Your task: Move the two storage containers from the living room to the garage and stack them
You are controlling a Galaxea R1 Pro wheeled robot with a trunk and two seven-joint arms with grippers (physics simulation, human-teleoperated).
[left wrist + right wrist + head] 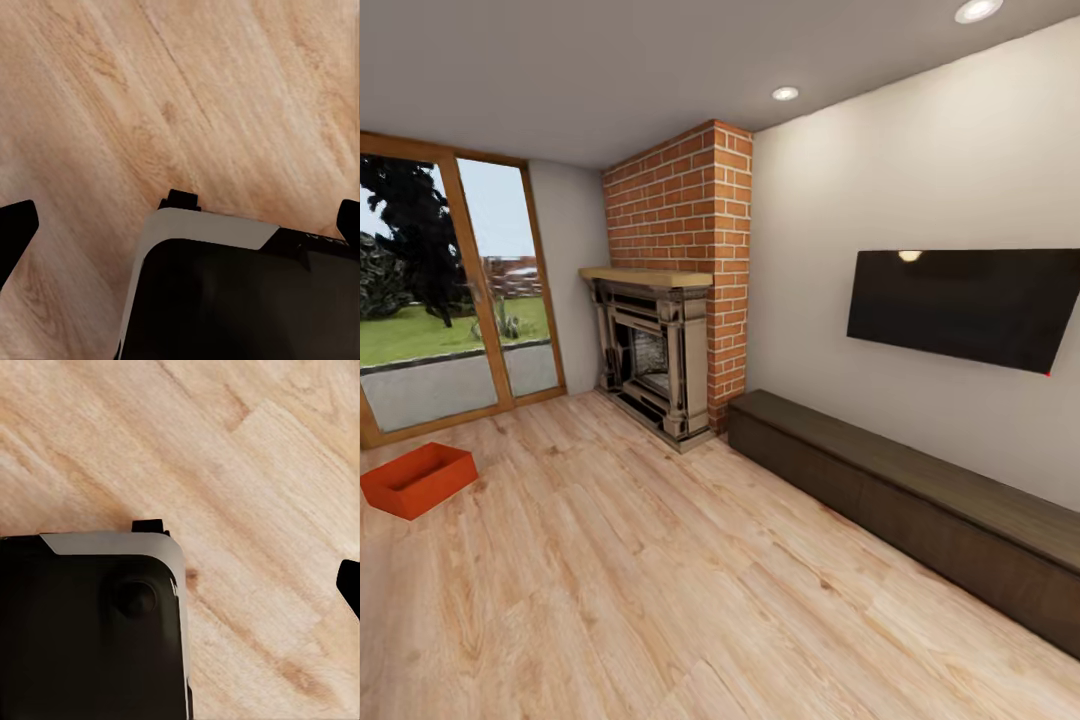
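Wood planks cover the floor (690, 590) of the living room, the biggest thing here. A cream wall (920, 180) carries a dark TV (965, 305) above a long low bench (920, 500). A brick chimney (690, 230) stands over the fireplace (650, 350), beside a glass door (450, 290) to the garden. One red-orange box (417, 479) sits on the planks near that door, well apart from the robot, so the robot likely must roll closer first. Only one box shows. Both wrist views look down at bare planks and the robot's dark base (240, 300). The left tool (180, 221) has its tips spread wide, holding nothing. For the right tool (349, 585) just one tip shows, so I cannot tell.
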